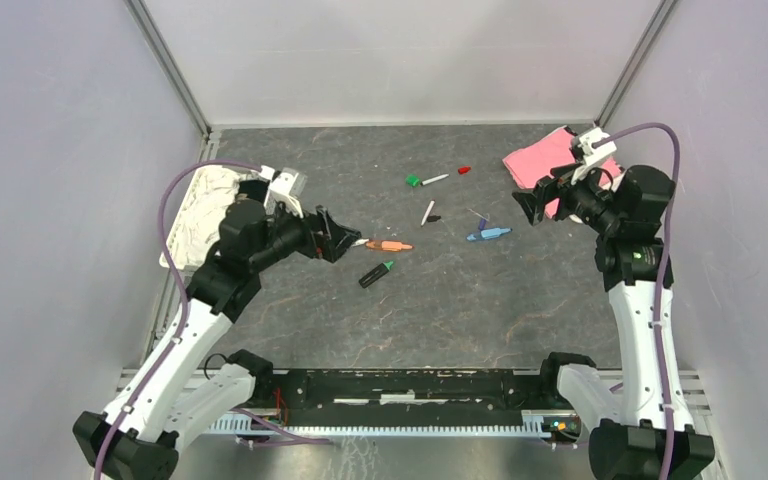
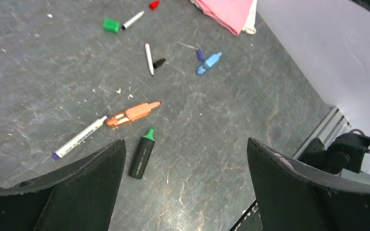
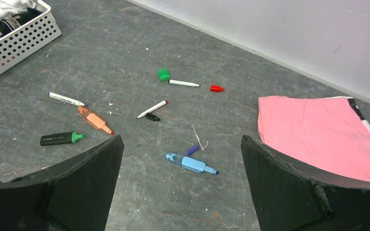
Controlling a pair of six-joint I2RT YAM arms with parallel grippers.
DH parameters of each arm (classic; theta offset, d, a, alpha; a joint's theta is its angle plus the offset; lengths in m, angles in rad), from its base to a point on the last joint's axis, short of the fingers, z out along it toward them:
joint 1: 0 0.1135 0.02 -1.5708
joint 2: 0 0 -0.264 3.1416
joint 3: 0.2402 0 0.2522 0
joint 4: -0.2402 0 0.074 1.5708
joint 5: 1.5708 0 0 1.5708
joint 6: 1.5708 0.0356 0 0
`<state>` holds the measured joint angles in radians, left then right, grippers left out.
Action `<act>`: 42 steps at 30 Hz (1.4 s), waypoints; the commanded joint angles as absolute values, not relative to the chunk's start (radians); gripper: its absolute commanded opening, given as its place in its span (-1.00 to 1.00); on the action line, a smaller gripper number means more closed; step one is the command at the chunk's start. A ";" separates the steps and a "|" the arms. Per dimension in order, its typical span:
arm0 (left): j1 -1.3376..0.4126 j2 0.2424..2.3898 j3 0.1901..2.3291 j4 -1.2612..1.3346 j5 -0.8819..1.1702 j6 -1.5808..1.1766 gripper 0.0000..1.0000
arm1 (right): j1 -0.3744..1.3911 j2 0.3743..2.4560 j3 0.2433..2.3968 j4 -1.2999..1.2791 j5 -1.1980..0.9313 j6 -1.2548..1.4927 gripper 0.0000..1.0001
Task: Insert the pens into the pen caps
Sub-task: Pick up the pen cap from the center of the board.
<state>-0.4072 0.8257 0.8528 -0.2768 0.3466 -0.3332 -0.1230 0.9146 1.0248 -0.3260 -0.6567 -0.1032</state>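
The left jaws stand wide apart with nothing between them, held over the left half of the dark grey slate-patterned table (image 1: 480,310). Nearest them lies a thin white-barrelled pen with a blue-purple tip (image 2: 79,137). It carries a faint line of print too small to read, and its far end meets the back of a thick orange marker (image 2: 132,113). Just beside these lies a chunky black marker with a green tip (image 2: 142,154), pointing away from the left jaws; light markings on its barrel cannot be made out. The right jaws are equally wide open and empty, held in front of a folded pink cloth (image 1: 540,158) at the far right. The closest thing to them is a blue marker (image 3: 190,163), with a small purple cap (image 3: 192,149) lying just beside its barrel. Further out, mid-table, a white pen with a red tip (image 3: 151,109) lies next to a tiny black cap (image 3: 152,117). Beyond it, a square green cap (image 3: 163,74) sits at one end of another thin white pen (image 3: 183,83), and a small red cap (image 3: 216,88) lies a little apart from the other end. All pens lie flat and uncapped. A white perforated plastic basket (image 3: 19,43) holding crumpled white cloth stands at the far left.
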 commanded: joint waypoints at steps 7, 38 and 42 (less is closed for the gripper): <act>-0.460 0.853 0.758 -0.127 0.369 -0.370 0.99 | -0.104 0.974 0.935 -0.180 -0.684 -0.086 0.96; -0.792 1.647 1.094 -0.481 -0.138 -0.085 0.21 | 0.037 1.099 0.649 -0.220 -0.822 -0.587 0.93; -0.781 1.672 1.122 -0.441 -0.150 -0.061 0.19 | 0.037 1.108 0.658 -0.235 -0.824 -0.604 0.93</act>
<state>-0.7876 1.6619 1.0580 -0.4625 -0.1234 -0.1528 0.0338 1.0981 0.6254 -0.2276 -0.8272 -0.5602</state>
